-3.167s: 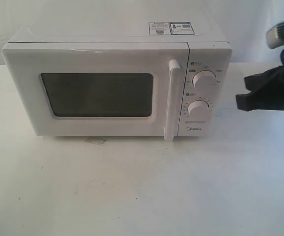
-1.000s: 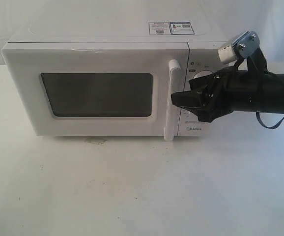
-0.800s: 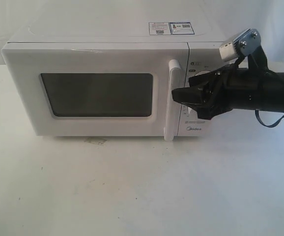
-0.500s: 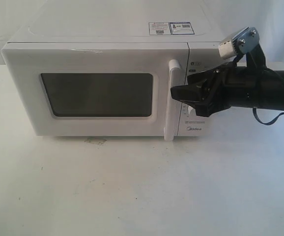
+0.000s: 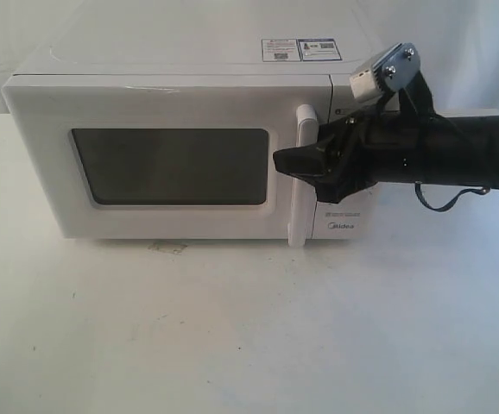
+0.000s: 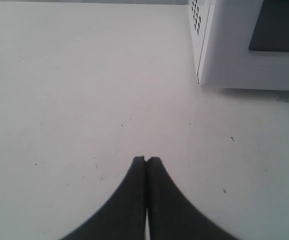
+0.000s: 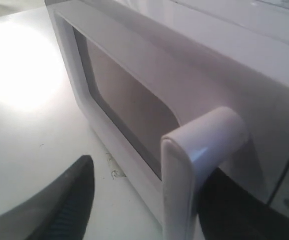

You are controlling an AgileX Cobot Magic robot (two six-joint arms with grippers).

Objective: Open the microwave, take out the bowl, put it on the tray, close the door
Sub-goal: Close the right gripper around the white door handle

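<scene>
The white microwave [image 5: 180,95] stands at the back of the table with its door [image 5: 51,155] shut. The dark window [image 5: 172,166] shows nothing of the bowl, so the bowl is hidden. No tray is in view. My right gripper [image 5: 288,164] reaches in from the right and is open, its jaws straddling the tall white handle [image 5: 301,207]. In the right wrist view the handle [image 7: 184,165] stands between the two black fingers [image 7: 77,195], one well clear of it, the other behind it. My left gripper [image 6: 146,159] is shut and empty over bare table near the microwave's corner [image 6: 229,50].
The right arm [image 5: 457,155] crosses in front of the control panel and hides both knobs. A small stain [image 5: 170,247] marks the white table [image 5: 249,328] just below the door. Stickers [image 5: 301,48] lie on the microwave's top.
The right gripper has slid left from in front of the control panel until its jaws straddle the door handle. The door has stayed shut.
</scene>
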